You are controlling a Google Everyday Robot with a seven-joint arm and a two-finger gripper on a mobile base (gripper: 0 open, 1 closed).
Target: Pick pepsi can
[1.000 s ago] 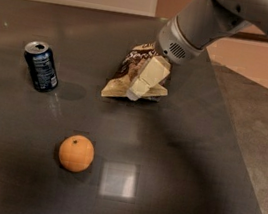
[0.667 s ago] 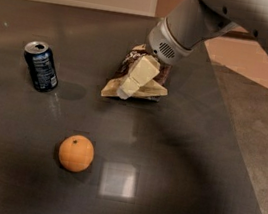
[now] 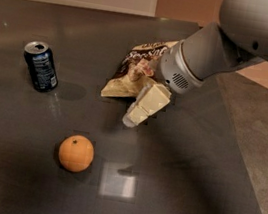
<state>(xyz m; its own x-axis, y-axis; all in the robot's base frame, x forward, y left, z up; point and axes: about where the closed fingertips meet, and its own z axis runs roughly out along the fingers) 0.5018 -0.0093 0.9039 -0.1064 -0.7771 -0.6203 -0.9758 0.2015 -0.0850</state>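
The pepsi can (image 3: 40, 66) stands upright at the left of the dark table (image 3: 193, 179). It is dark blue with a silver top and white print. My gripper (image 3: 141, 110), with cream-coloured fingers, hangs over the middle of the table, in front of a chip bag and well to the right of the can. It holds nothing.
A crumpled brown chip bag (image 3: 135, 68) lies just behind the gripper. An orange (image 3: 76, 153) sits at the front left, below the can. The table's right edge runs beside a grey floor (image 3: 266, 135).
My arm has come forward and lower, so the gripper now hangs in front of the chip bag instead of over it. The can and orange have not moved.
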